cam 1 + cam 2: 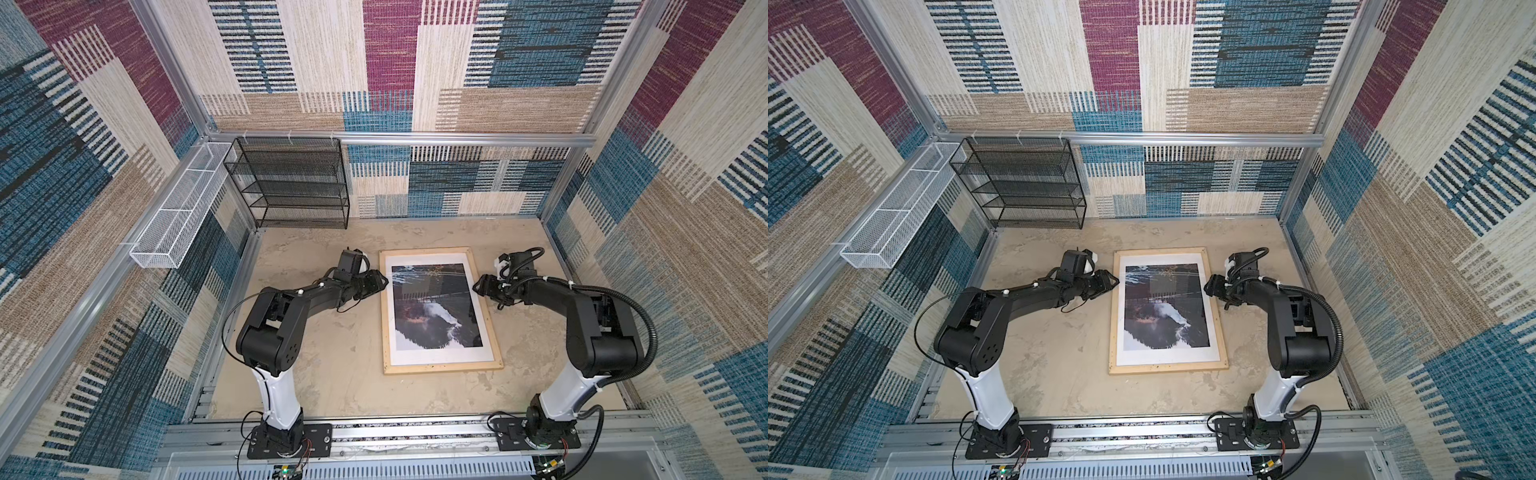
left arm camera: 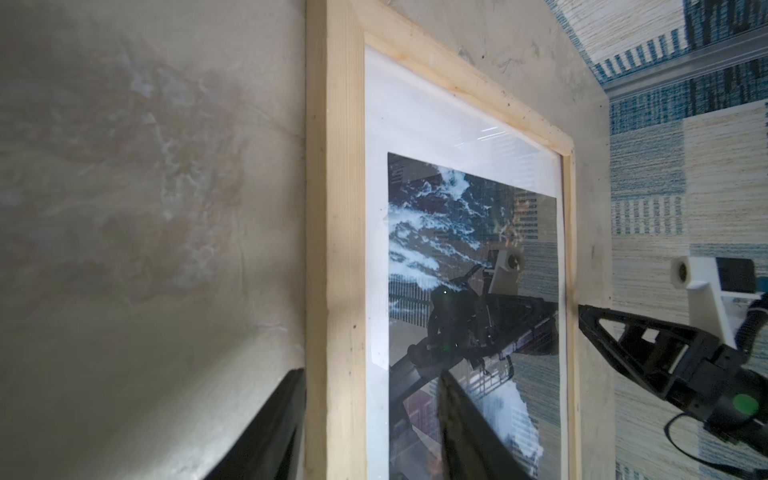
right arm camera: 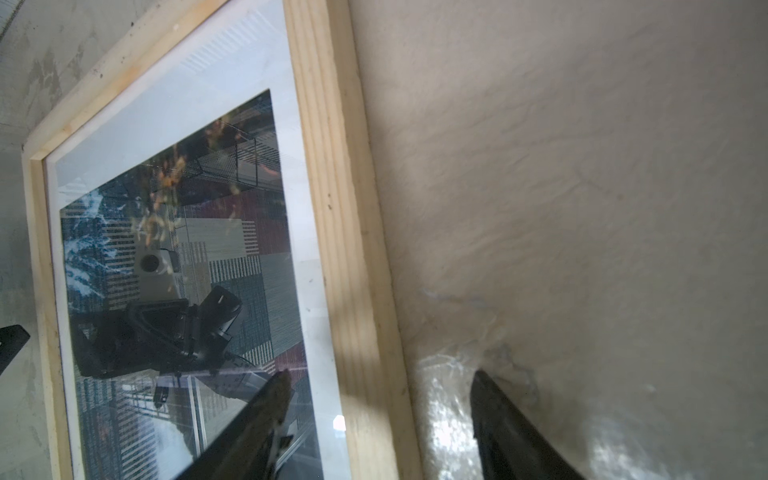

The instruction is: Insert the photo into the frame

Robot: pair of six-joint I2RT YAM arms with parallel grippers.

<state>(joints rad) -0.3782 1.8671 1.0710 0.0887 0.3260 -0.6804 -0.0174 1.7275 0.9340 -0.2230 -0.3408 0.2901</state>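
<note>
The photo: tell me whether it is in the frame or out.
In. The photo lies flat inside the wooden frame, with a white border between them.

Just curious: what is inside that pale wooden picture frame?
Inside the pale wooden frame, a white cardboard mat surrounds the dark waterfall photo. The photo's edges and anything beneath are covered.

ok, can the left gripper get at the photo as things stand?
Probably not. The photo lies in the frame under the pane, which covers it whole. The left gripper, open, straddles the frame's side bar; it could reach wood and pane, not the print.
</note>
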